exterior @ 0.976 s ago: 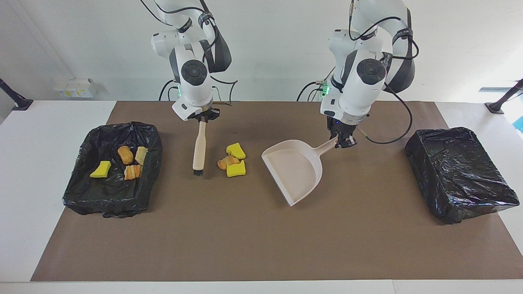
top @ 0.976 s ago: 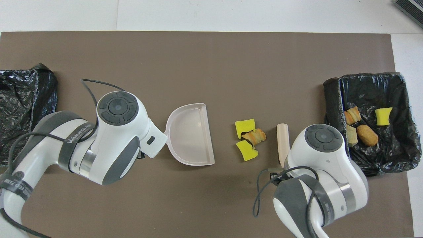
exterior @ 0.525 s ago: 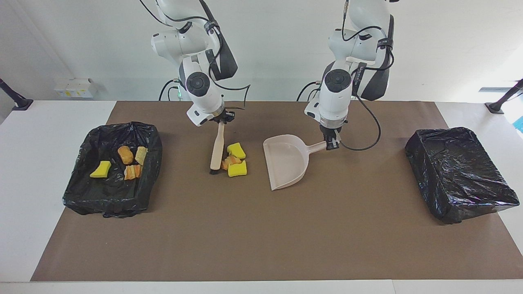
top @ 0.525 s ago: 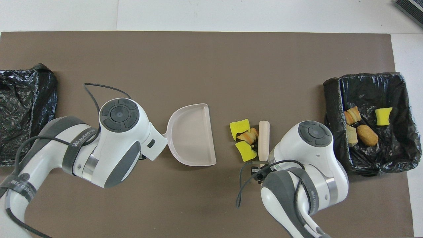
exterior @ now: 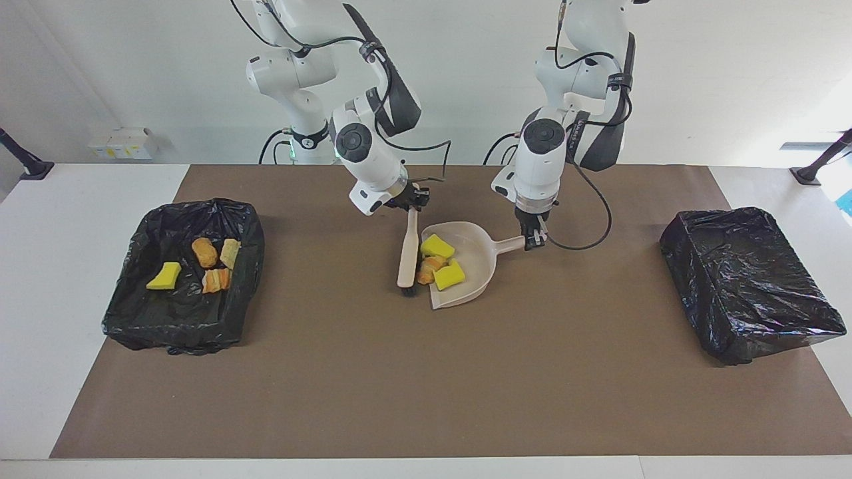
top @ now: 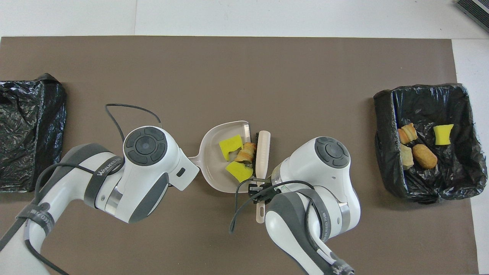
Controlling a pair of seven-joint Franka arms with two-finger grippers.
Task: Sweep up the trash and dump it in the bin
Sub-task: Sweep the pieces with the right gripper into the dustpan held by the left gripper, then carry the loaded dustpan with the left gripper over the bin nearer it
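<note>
Pincer, right: the right pincer is clenched on the handle of the beige brush with black bristles, which stands steeply tilted, bristles down at the open lip of the dustpan.
Pincer, left: the left pincer is grasping the handle tip of the beige plastic dustpan, whose pan rests on the brown tabletop mat.
Trash in pan: 2 yellow sponge chunks and 1 tan bread-like lump sit just inside the lip, the lump right at the edge and touching the bristles.
Trash in bin: 1 yellow chunk and 3 bread-like lumps lie in the black bag-lined bin at the right arm's end.
Other bin: a second black-lined bin at the left arm's end, contents not visible.
Risk, spill: the 3 pieces crowd the lip; lifting with the mouth low would probably roll the lump out.
Risk, brush: withdrawing it early removes the only stop at the edge.
Risk, grip: held only by the handle end, the loaded pan may swivel during carry.
</note>
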